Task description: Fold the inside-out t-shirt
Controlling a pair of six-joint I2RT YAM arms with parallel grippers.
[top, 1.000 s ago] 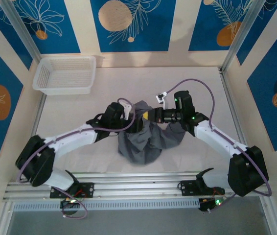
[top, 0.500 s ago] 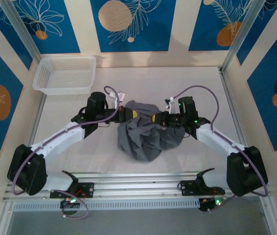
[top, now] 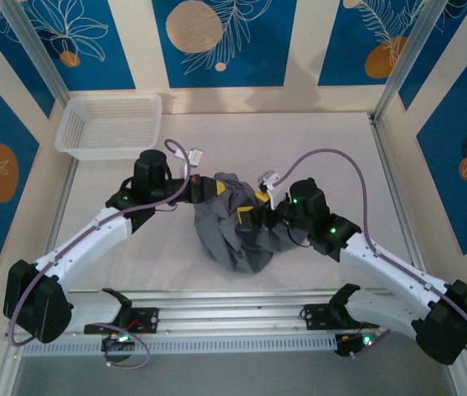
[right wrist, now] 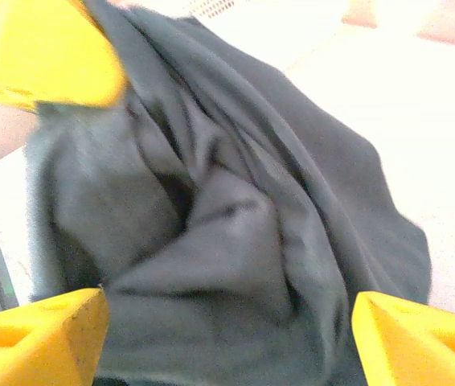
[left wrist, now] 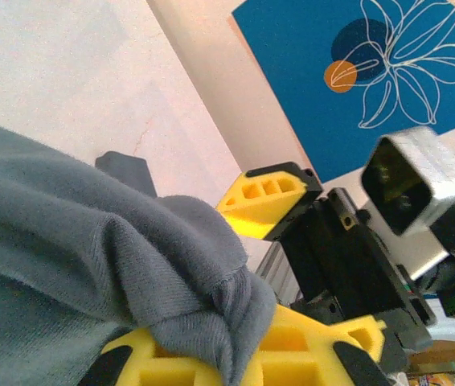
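The inside-out t-shirt (top: 235,235) is a dark grey bunched heap in the middle of the table, its top edge lifted. My left gripper (top: 209,188) is shut on a fold at that upper left edge; in the left wrist view the grey cloth (left wrist: 67,241) is pinched between my yellow fingers (left wrist: 308,358). My right gripper (top: 250,217) stands open just right of that hold, against the shirt's upper right. In the right wrist view its fingers (right wrist: 43,338) are wide apart, with crumpled fabric (right wrist: 235,217) beyond them and nothing gripped.
A white mesh basket (top: 110,125) stands at the back left of the table. Metal rails (top: 233,309) run along the near edge between the arm bases. Patterned blue walls close in the back and both sides.
My left gripper closed on the shirt's upper edge and drew slightly left. My right gripper let go of the shirt, opened wide and stayed at about the same height beside the heap.
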